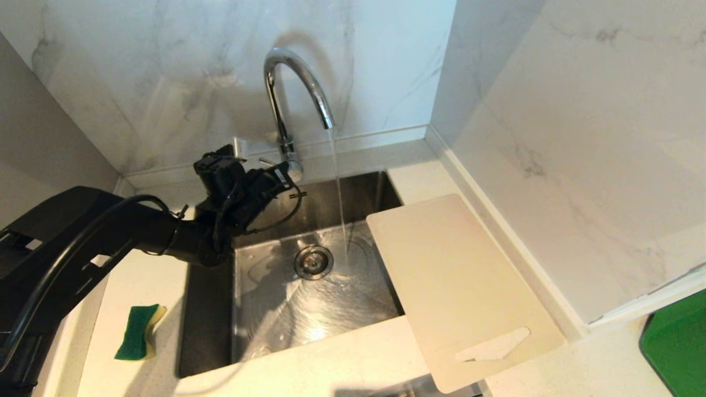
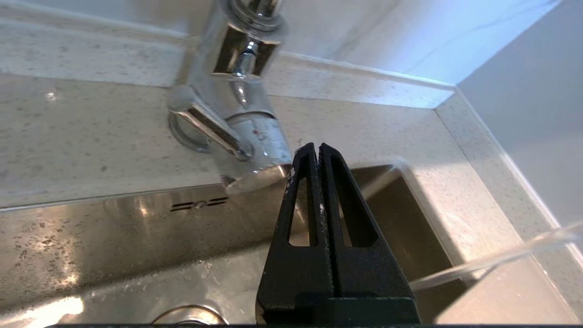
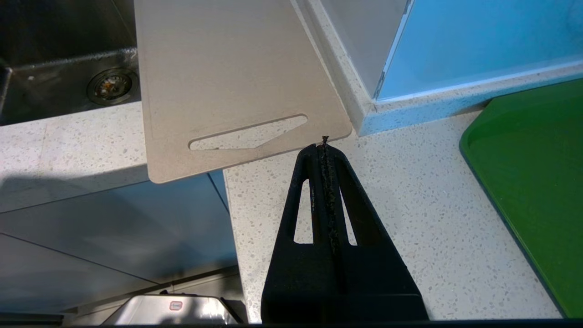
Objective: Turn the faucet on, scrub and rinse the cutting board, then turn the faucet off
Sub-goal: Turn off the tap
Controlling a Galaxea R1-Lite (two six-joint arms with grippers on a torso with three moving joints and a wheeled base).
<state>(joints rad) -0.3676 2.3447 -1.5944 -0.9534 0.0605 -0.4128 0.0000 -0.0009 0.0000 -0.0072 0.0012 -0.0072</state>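
Head view showed water running from the faucet (image 1: 295, 88); my left hand (image 2: 317, 148), fingers pressed together, sat beside its base. Cutting board (image 1: 460, 286) bridged the sink's right edge. I judged fetching the sponge (image 1: 138, 332) came next.

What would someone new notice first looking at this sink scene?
Water streams from the chrome gooseneck faucet into the steel sink. The left gripper, shut, sits just beside the faucet's base. A pale beige cutting board lies across the sink's right edge and the counter, untouched, and a green-and-yellow sponge waits on the counter at the left.
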